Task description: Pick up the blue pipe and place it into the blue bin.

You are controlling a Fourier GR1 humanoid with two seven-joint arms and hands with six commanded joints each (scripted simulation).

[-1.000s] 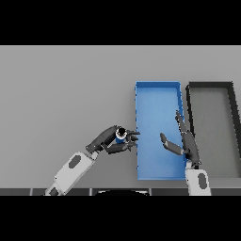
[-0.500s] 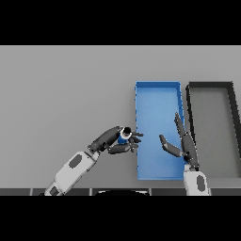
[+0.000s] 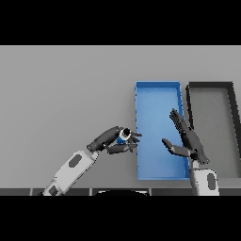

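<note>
The blue pipe (image 3: 123,137) is in my left hand (image 3: 115,140), whose fingers and thumb curl round it. The hand holds it over the grey table, just left of the blue bin (image 3: 158,95), with its fingertips reaching the bin's left side. My right hand (image 3: 187,140) is open, fingers straight, over the right side of the blue bin, and holds nothing.
A dark grey bin (image 3: 212,89) stands right of the blue bin, close beside it. The grey table (image 3: 66,94) stretches away to the left and to the back.
My left hand has carried the pipe a little to the right, closer to the blue bin. My right hand has shifted slightly and stayed open.
</note>
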